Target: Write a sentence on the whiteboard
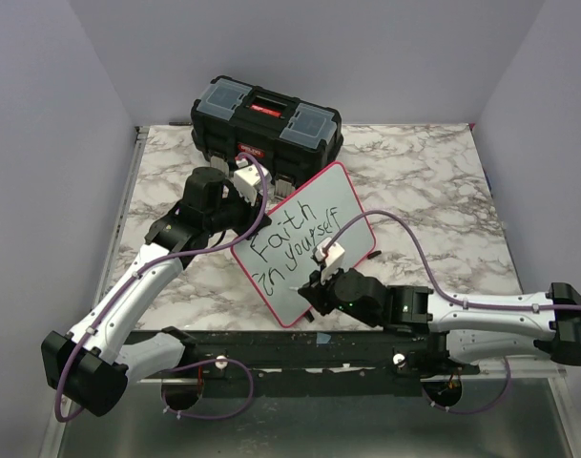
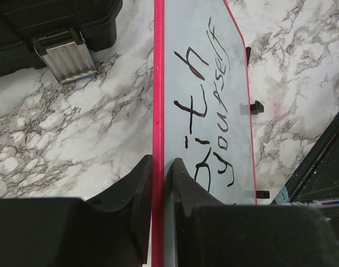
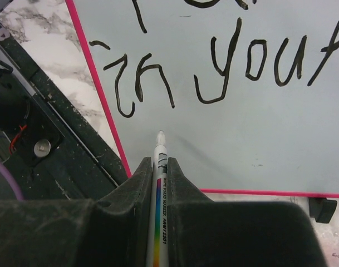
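Note:
The whiteboard (image 1: 304, 243), white with a red rim, is held tilted above the marble table. It bears black lettering (image 1: 290, 239) reading "Faith in yourself" in two lines; no third line shows. My left gripper (image 2: 160, 167) is shut on the board's rim (image 2: 158, 83) at its left edge. My right gripper (image 3: 160, 164) is shut on a white marker (image 3: 160, 183) with a rainbow stripe. Its tip (image 3: 160, 135) sits on or just above the blank board area (image 3: 258, 128) below "in". In the top view the right gripper (image 1: 314, 286) is over the board's near corner.
A black toolbox (image 1: 266, 124) with red labels stands behind the board; its metal latch (image 2: 63, 53) shows in the left wrist view. A black rail (image 1: 300, 348) runs along the table's near edge. Purple cables loop over both arms.

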